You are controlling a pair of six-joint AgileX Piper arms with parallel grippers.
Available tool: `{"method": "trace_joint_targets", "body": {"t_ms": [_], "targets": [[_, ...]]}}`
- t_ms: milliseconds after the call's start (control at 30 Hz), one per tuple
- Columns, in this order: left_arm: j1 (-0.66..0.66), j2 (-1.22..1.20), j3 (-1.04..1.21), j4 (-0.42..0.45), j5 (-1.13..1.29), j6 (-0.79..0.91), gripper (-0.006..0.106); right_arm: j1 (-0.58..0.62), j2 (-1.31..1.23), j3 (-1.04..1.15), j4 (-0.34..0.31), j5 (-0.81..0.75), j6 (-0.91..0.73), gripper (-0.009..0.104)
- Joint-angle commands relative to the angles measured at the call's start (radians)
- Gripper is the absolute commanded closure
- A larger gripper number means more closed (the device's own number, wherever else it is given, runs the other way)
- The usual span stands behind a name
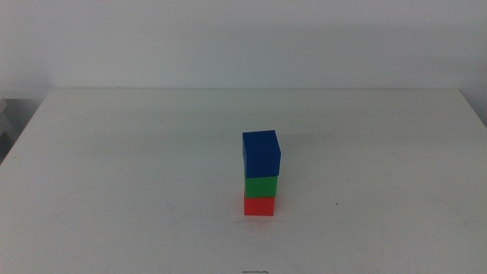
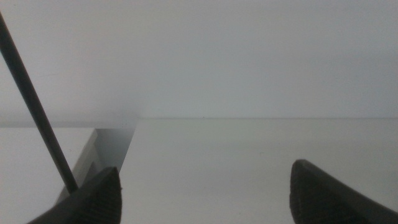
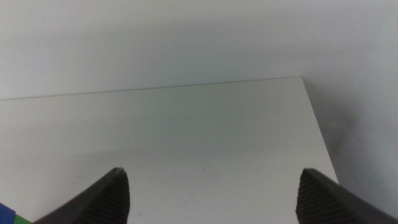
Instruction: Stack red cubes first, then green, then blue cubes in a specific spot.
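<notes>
Near the middle of the white table stands a stack of three cubes. The red cube (image 1: 259, 206) is at the bottom, the green cube (image 1: 261, 186) rests on it, and the blue cube (image 1: 261, 154) sits on top, turned slightly. Neither arm shows in the middle view. In the left wrist view my left gripper (image 2: 205, 190) is open over bare tabletop, nothing between its jaws. My right gripper (image 3: 214, 194) is open too, also with nothing in it; a sliver of blue cube (image 3: 5, 211) and green cube (image 3: 18, 218) shows at that picture's corner.
The table's far edge (image 1: 251, 89) meets a plain white wall. In the left wrist view a thin dark rod (image 2: 34, 106) slants past a gap at the table's edge (image 2: 112, 140). The right wrist view shows the table's corner (image 3: 303, 78).
</notes>
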Motion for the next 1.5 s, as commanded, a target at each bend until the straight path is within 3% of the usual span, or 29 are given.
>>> {"method": "trace_joint_targets", "body": {"t_ms": [0,200,500,900,1033,1467], "targets": [[0.0,0.008,-0.027,0.0,-0.082,-0.005,0.009,-0.005,-0.015,-0.024,-0.015,-0.063,-0.012,0.008],[0.0,-0.004,-0.013,-0.015,-0.089,-0.005,0.009,-0.005,-0.109,0.086,-0.01,-0.087,-0.012,0.008],[0.0,-0.198,0.272,-0.018,-0.194,-0.005,0.009,-0.005,-0.503,0.566,-0.01,-0.361,-0.012,0.008],[0.001,-0.402,0.561,-0.036,-0.244,-0.005,0.009,-0.005,-0.939,1.023,-0.078,-0.388,-0.012,0.008],[0.001,-0.462,0.642,-0.055,-0.33,-0.005,0.009,-0.005,-0.997,1.072,-0.083,-0.506,-0.012,0.008],[0.001,-0.55,0.785,-0.055,-0.444,-0.005,0.009,-0.005,-1.001,1.191,-0.082,-0.532,-0.012,0.008]]}}
